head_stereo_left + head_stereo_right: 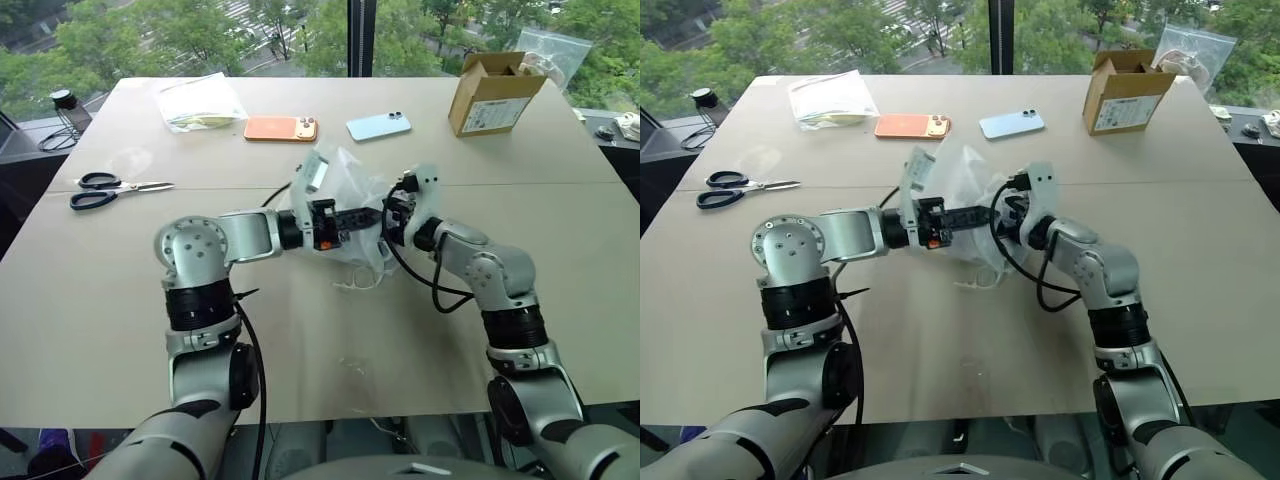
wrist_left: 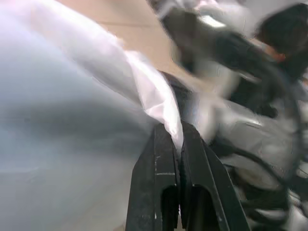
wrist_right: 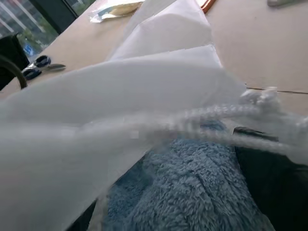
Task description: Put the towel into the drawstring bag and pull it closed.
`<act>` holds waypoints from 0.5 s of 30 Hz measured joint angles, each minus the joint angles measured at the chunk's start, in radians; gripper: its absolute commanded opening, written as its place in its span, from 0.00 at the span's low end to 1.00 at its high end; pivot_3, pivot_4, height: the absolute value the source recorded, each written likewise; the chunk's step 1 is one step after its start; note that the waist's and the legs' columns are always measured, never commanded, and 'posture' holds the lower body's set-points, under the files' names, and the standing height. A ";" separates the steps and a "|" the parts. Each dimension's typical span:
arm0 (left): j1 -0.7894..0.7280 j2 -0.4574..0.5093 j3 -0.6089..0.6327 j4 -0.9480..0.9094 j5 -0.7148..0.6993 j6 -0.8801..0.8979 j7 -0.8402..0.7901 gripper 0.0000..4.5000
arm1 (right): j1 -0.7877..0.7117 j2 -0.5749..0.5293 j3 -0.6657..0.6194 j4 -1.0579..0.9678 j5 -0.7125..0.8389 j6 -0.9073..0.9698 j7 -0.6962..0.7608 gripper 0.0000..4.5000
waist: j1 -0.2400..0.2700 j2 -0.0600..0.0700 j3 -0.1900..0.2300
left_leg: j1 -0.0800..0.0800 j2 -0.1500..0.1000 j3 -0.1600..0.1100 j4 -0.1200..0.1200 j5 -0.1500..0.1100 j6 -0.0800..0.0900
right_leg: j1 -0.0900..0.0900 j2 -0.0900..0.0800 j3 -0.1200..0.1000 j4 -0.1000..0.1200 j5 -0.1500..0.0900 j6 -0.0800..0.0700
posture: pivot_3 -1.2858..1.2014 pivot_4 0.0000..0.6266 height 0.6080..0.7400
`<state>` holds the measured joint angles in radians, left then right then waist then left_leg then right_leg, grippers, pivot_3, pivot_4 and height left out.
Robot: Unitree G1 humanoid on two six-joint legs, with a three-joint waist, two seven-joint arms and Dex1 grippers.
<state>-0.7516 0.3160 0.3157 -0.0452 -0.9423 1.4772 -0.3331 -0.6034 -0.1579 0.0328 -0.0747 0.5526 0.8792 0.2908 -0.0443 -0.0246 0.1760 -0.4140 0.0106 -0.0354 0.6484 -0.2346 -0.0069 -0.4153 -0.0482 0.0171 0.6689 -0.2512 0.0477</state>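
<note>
Fabric of the drawstring bag [image 1: 345, 195] is bunching up in the middle of the table [image 1: 120, 300], lifted between the two arms. The left gripper [image 1: 372, 215] is reaching in from the left with its two black fingers [image 2: 166, 178] pressed together, and in the left wrist view a fold of the thin white cloth is sitting pinched right at their tips. The right gripper [image 1: 398, 210] is coming in from the opposite side, just beside the bag's right edge and close to the left fingertips; its fingers are spread.

In the right wrist view the towel [image 3: 192, 192] is lying directly ahead of that gripper, its fluffy blue pile showing under a sheet of the white fabric, with a white cord [image 3: 211, 118] of the bag crossing over it. From the head views the towel is showing only faintly through the bag, so how far inside it sits is unclear.

A loose end of cord is trailing on the table just below the bag.

Farther back, well apart from the arms, scissors [image 1: 105, 190], a clear plastic bag [image 1: 200, 102], an orange phone [image 1: 280, 128], a light blue phone [image 1: 378, 126] and a cardboard box [image 1: 492, 93] are resting on the table.
</note>
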 measured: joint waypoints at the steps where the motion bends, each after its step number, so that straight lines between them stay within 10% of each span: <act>1: 0.000 0.023 0.004 0.016 0.011 -0.008 -0.002 0.00 | 0.002 -0.020 -0.005 -0.025 0.004 0.017 0.007 0.96 | 0.000 0.000 0.000 | 0.000 0.000 0.000 0.000 0.000 0.000 | 0.000 0.000 0.000 0.000 0.000 0.000 | 0.52 0.24 1.00; 9: 0.000 0.099 -0.053 0.043 0.036 -0.052 -0.101 0.00 | 0.005 -0.116 0.018 -0.146 0.003 0.121 0.037 0.96 | 0.006 0.000 0.000 | -0.001 0.000 0.000 0.000 0.000 0.000 | 0.000 -0.001 -0.001 -0.001 0.000 0.000 | 0.52 0.24 1.00; 15: 0.000 0.102 -0.089 0.018 0.035 -0.063 -0.142 0.00 | -0.035 -0.120 0.219 -0.019 -0.143 0.059 0.075 0.48 | 0.001 0.000 0.000 | 0.000 0.000 0.000 0.000 0.000 0.000 | 0.000 0.000 -0.001 0.000 0.000 0.000 | 0.52 0.24 1.00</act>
<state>-0.7516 0.4180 0.2267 -0.0276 -0.9073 1.4146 -0.4748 -0.6385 -0.2784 0.2513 -0.0938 0.4094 0.9383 0.3658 -0.0435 -0.0242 0.1763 -0.4142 0.0104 -0.0353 0.6484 -0.2347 -0.0068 -0.4152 -0.0484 0.0165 0.6686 -0.2513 0.0477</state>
